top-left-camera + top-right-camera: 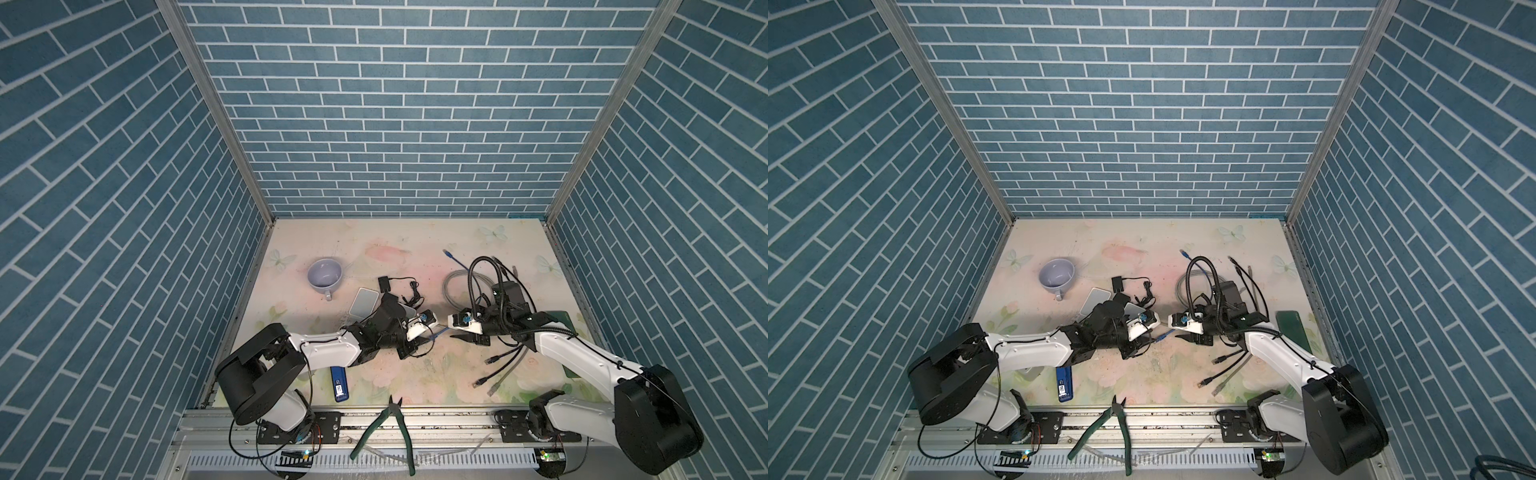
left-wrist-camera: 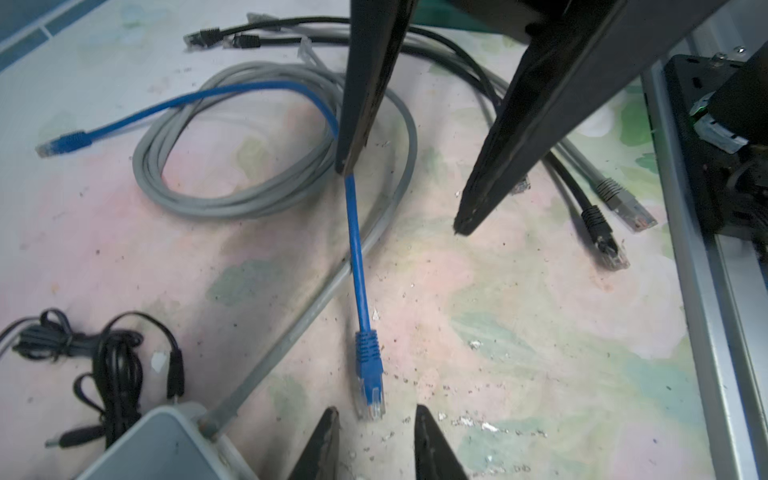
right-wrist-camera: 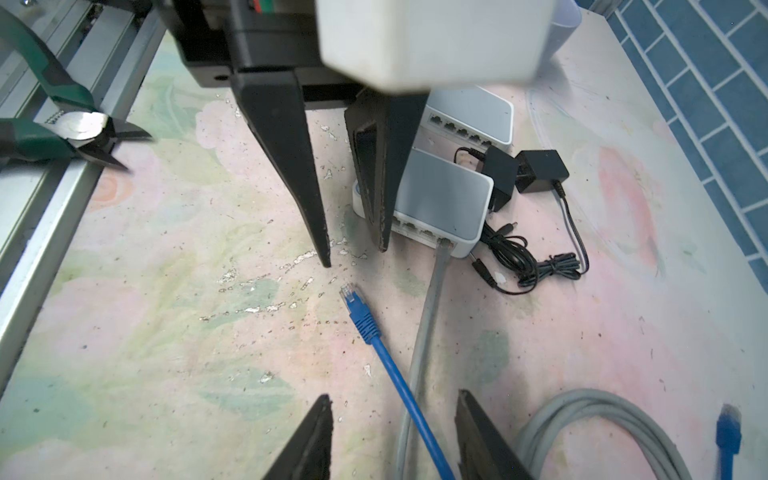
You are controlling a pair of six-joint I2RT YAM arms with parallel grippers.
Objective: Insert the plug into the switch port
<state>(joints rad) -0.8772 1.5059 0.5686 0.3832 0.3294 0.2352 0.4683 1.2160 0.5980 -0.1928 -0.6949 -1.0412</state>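
Mine: left gripper (image 2: 376, 409) open, plug (image 2: 368, 365) lying free at its tips | right gripper (image 3: 394, 395) open, straddling cable (image 3: 388, 372), likely to steady it | switch (image 3: 444, 195) near

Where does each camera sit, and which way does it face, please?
Top views: high over the near edge, looking down at the table; left arm and right arm show.
Left wrist: on the left arm, looking past its own fingers at the blue plug; the right gripper faces it.
Right wrist: on the right arm, looking past its own fingers toward the switch; the left gripper faces it.
Shared: both wrist views show the blue plug on the table.
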